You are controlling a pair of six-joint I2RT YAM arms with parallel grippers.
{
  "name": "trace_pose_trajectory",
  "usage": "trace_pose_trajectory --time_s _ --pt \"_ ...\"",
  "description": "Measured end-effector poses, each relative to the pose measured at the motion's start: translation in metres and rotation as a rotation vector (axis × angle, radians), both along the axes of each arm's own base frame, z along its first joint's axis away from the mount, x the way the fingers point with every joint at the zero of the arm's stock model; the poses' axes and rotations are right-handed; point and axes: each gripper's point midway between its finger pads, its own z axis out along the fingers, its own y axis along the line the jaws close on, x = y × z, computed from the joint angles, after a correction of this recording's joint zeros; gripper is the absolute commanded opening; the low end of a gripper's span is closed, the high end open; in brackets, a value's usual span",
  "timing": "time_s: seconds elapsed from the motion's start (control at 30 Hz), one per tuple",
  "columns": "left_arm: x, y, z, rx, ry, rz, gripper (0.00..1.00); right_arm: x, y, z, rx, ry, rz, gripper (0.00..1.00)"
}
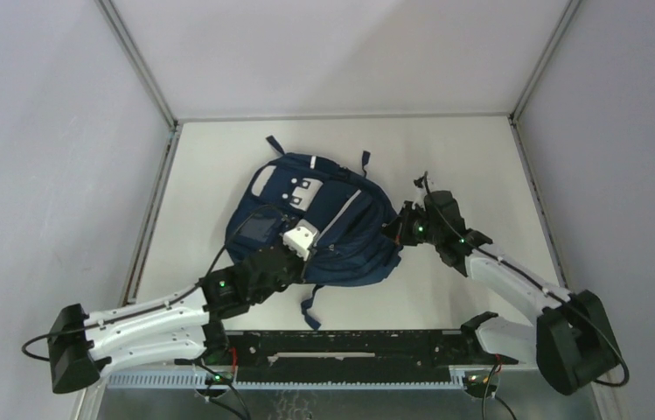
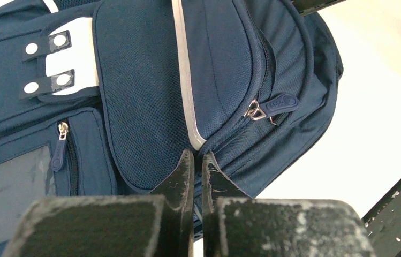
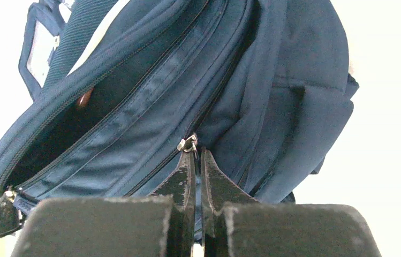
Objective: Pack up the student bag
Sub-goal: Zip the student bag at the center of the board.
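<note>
The large navy-blue fabric backpack (image 1: 351,238) lies flat near the middle of the off-white table (image 1: 219,157), front side up, with two dark strap ends towards the far wall and one trailing towards the arms. A white zipper stripe (image 2: 184,69) runs along the edge of a mesh front panel (image 2: 139,101). Beside that panel are a white patch crossed by two dark snap tabs (image 2: 53,59) and a pocket with a clear window (image 2: 5,187). A navy rubber zipper pull (image 2: 281,103) hangs on the side seam.

In the right wrist view a zippered compartment gapes, dark inside (image 3: 75,126). Something small and reddish-brown (image 3: 84,98) shows at its lip, too little to identify.

The left gripper (image 2: 198,159) rests on the near side of the bag, its fingers pressed together. Their tips touch the fabric right at the lower end of the white stripe. Whether any cloth is caught between them cannot be told.

The right gripper (image 3: 197,156) is at the bag's right edge, its fingers likewise pressed together. A small metal zipper slider (image 3: 187,144) sits right at their tips, and a thin blue sliver shows between them. Whether that is the slider's pull tab cannot be told.

A black rail (image 1: 350,343) runs along the table's near edge between the two arm bases, and grey walls enclose the other three sides.
</note>
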Motion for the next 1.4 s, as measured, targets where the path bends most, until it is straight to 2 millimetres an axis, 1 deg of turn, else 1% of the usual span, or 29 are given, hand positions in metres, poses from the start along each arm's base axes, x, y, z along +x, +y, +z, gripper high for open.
trace_pose_trajectory --time_s 0.1,0.2,0.23,0.27,0.33,0.37,0.4,0.43,0.47,0.53,0.57,0.63,0.67,0.73,0.8,0.87,1.0,1.1,1.23,1.3,1.4 --pt "-0.003 0.007 0.000 -0.018 -0.009 0.003 0.00 0.008 0.005 -0.008 0.008 0.048 0.026 0.00" --pt "-0.003 0.012 0.002 -0.019 -0.010 0.010 0.00 0.011 0.011 -0.010 0.018 0.066 0.052 0.00" --pt "-0.004 0.014 0.003 -0.021 -0.011 0.011 0.16 0.011 0.013 -0.010 0.024 0.067 0.061 0.00" --pt "-0.004 0.016 0.005 -0.026 -0.014 0.013 0.37 0.010 0.015 -0.009 0.029 0.069 0.069 0.00" --pt "-0.003 0.021 0.008 -0.033 -0.018 0.040 0.73 0.009 0.015 -0.008 0.030 0.066 0.076 0.00" --pt "0.000 0.030 0.008 -0.022 -0.020 0.083 0.79 0.012 0.010 -0.011 0.005 0.059 0.055 0.00" --pt "0.003 0.039 0.008 -0.005 -0.022 0.122 0.83 0.015 0.004 -0.014 -0.017 0.062 0.028 0.00" --pt "0.006 0.046 0.010 0.013 -0.017 0.159 0.85 0.017 -0.002 -0.017 -0.041 0.060 0.002 0.00" --pt "0.008 0.048 0.014 0.026 -0.014 0.178 0.86 0.019 -0.006 -0.018 -0.059 0.055 -0.015 0.00" --pt "0.011 0.044 0.028 0.041 -0.013 0.194 0.85 0.019 -0.011 -0.017 -0.092 0.040 -0.035 0.00" --pt "0.013 0.035 0.038 0.049 -0.020 0.192 0.84 0.018 -0.011 -0.016 -0.105 0.033 -0.039 0.00" --pt "0.012 0.018 0.051 0.055 -0.029 0.166 0.81 0.016 -0.012 -0.016 -0.121 0.023 -0.044 0.00" --pt "0.011 0.004 0.058 0.060 -0.032 0.143 0.79 0.016 -0.013 -0.016 -0.128 0.019 -0.050 0.00" --pt "0.010 -0.015 0.060 0.076 -0.026 0.115 0.78 0.016 -0.014 -0.017 -0.134 0.018 -0.053 0.00" --pt "0.011 -0.037 0.056 0.096 -0.010 0.097 0.77 0.016 -0.015 -0.018 -0.135 0.021 -0.055 0.00" --pt "0.013 -0.056 0.047 0.107 0.020 0.094 0.74 0.015 -0.015 -0.019 -0.133 0.024 -0.056 0.00" --pt "0.016 -0.094 0.030 0.067 0.105 0.093 0.72 0.015 -0.016 -0.018 -0.122 0.029 -0.053 0.00" --pt "0.019 -0.118 0.026 0.035 0.148 0.108 0.73 0.015 -0.016 -0.018 -0.114 0.033 -0.049 0.00" --pt "0.028 -0.150 0.023 0.045 0.162 0.143 0.73 0.013 -0.018 -0.019 -0.106 0.035 -0.050 0.00" --pt "0.030 -0.158 0.018 0.057 0.160 0.153 0.73 0.012 -0.019 -0.018 -0.102 0.035 -0.051 0.00" --pt "0.030 -0.160 0.005 0.096 0.165 0.161 0.72 0.011 -0.021 -0.018 -0.099 0.034 -0.054 0.00"
